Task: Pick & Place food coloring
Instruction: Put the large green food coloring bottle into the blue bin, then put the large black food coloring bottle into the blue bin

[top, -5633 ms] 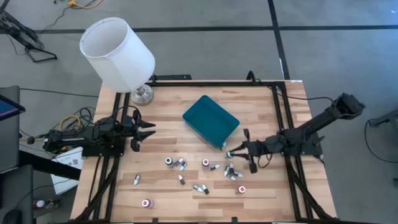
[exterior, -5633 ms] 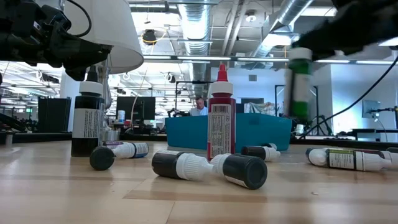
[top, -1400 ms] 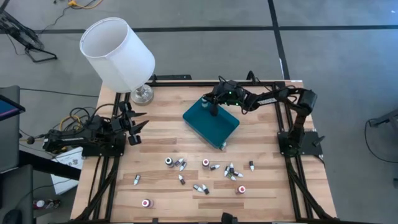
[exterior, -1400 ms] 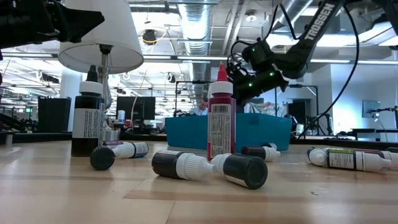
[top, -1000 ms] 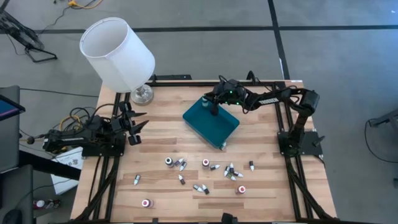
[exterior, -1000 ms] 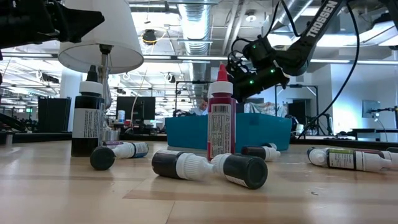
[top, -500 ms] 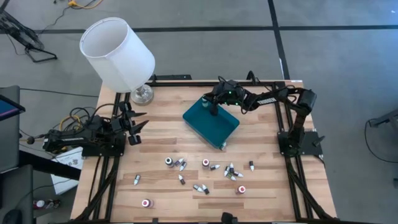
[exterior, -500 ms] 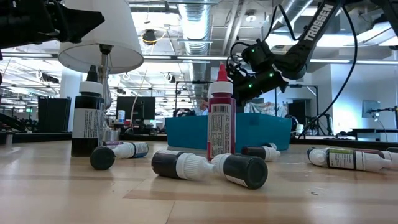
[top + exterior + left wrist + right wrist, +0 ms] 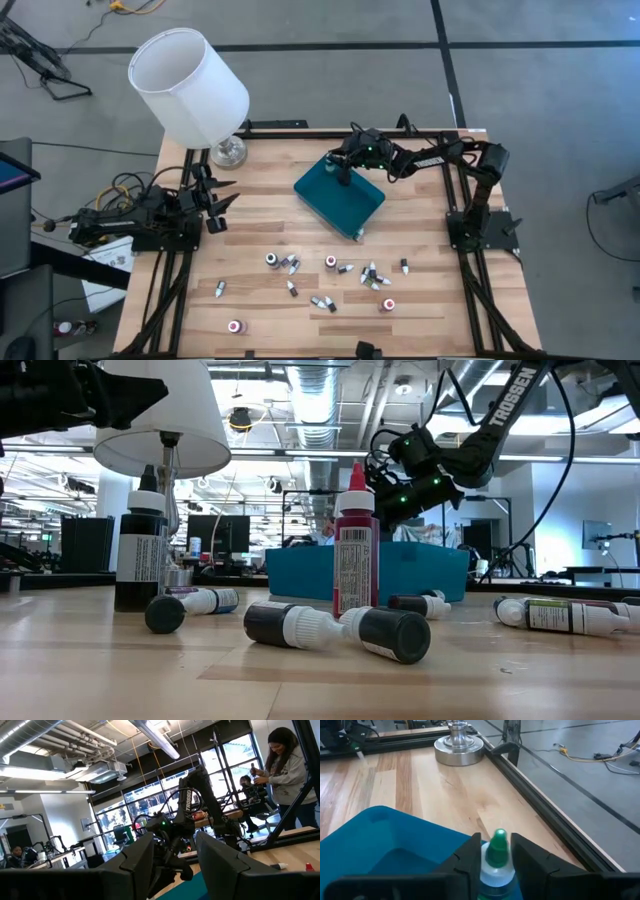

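Holding position, right gripper (image 9: 341,172): poised above the far corner of the teal tray (image 9: 325,195); a green-tipped dropper bottle (image 9: 495,860) with a whitish ribbed collar stands between its dark fingers (image 9: 536,861). Whether the fingers press the bottle or stand just clear of it cannot be told.
Left gripper (image 9: 222,197): parked over the table's left edge, its dark angular fingers spread apart, nothing between them.
Tray: flat rectangular plastic bin, smooth walls, rounded corners, set at an angle on the table.
Table (image 9: 270,230): pale wooden butcher-block planks inside a black metal frame.
Remaining food coloring bottles (image 9: 340,272): scattered near the front of the table, mostly lying on their sides; one red bottle (image 9: 355,540) upright, label facing the low camera.
Lamp (image 9: 190,88): white cylindrical shade, polished round metal base (image 9: 459,742), at the far left corner.
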{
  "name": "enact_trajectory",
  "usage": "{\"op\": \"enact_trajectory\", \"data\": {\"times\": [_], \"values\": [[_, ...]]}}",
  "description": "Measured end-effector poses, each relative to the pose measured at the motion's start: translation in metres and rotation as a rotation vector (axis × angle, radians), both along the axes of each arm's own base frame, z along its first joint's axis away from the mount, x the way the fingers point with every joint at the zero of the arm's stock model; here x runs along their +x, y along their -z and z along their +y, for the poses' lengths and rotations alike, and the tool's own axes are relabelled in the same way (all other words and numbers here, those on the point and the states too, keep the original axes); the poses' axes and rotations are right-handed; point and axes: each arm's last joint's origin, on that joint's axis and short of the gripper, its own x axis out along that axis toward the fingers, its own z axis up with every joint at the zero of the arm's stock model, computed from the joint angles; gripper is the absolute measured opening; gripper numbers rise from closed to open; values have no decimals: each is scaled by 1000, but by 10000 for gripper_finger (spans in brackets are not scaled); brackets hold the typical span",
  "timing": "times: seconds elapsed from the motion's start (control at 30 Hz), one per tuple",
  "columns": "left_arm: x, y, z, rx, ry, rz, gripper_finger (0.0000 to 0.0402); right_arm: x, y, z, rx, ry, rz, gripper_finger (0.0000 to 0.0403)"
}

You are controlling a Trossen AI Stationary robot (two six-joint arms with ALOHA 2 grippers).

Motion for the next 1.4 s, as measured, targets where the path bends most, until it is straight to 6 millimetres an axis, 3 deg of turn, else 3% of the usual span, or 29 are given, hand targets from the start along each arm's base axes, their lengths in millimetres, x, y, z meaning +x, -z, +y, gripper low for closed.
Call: {"op": "enact_trajectory", "data": {"times": [0.5,0.73,0.87,1.1,1.4], "values": [[0,0,0,1,0,0,143,0,-11,4,-30,-18,-21,178],[1,2,0,-10,6,15,143,-2,-37,15,-91,-54,-56,191],[3,9,-2,-12,76,95,143,-10,-66,36,-139,-117,-39,191],[4,12,-8,-90,338,129,143,-35,-117,91,-215,-269,-69,186],[14,25,-15,-257,454,237,143,-76,-128,134,-244,-329,-149,184]]}}
